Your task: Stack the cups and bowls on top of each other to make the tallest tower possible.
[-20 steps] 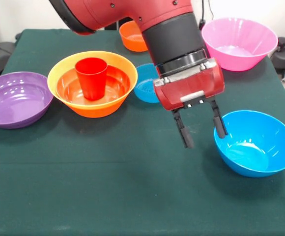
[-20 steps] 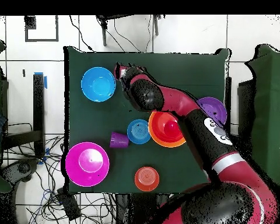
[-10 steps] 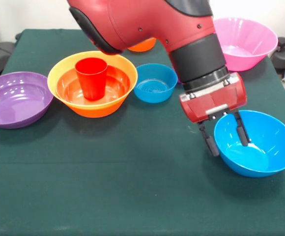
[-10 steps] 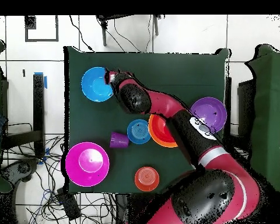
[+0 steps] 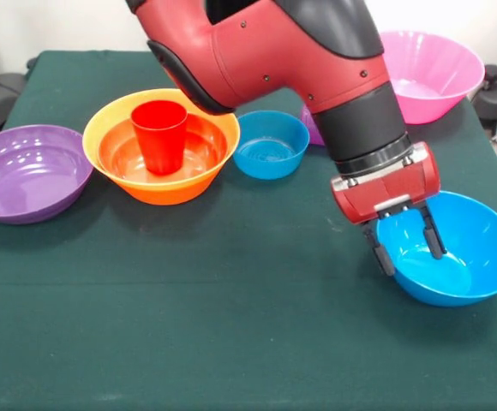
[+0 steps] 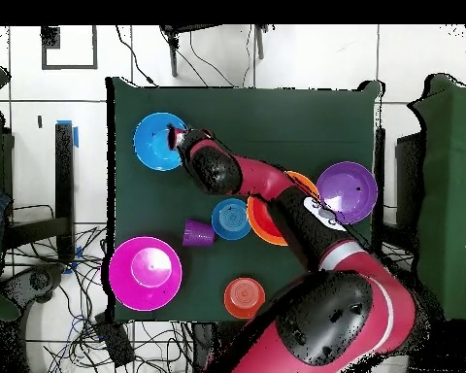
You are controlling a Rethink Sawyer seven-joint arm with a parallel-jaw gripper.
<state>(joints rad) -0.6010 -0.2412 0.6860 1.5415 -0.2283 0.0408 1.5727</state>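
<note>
Dark green cloth (image 5: 188, 300) covered the table, with cables trailing on the tiled floor around it. Taking the front view as a clock face, the tower (image 5: 161, 145) stood at about ten o'clock: a large orange bowl holding a shallow red-orange bowl, with a red cup (image 5: 159, 135) upright inside. A purple bowl (image 5: 27, 172) lay at nine o'clock, a small blue bowl (image 5: 271, 143) near centre, and a pink bowl (image 5: 427, 73) at one o'clock. In the overhead view a purple cup (image 6: 197, 232) lay beside the small blue bowl, and a small orange bowl (image 6: 244, 297) stood apart from the rest.

The gripper (image 5: 409, 247) was at four o'clock, jaws parted, straddling the near wall of the large blue bowl (image 5: 451, 250): one finger inside, one outside, nothing yet clamped.

Risk noted: the wall is glossy and sloped, so a pinch taken near the rim could slip, or the bowl could tip and swing on lifting. A descending finger could also push the bowl along the cloth.
</note>
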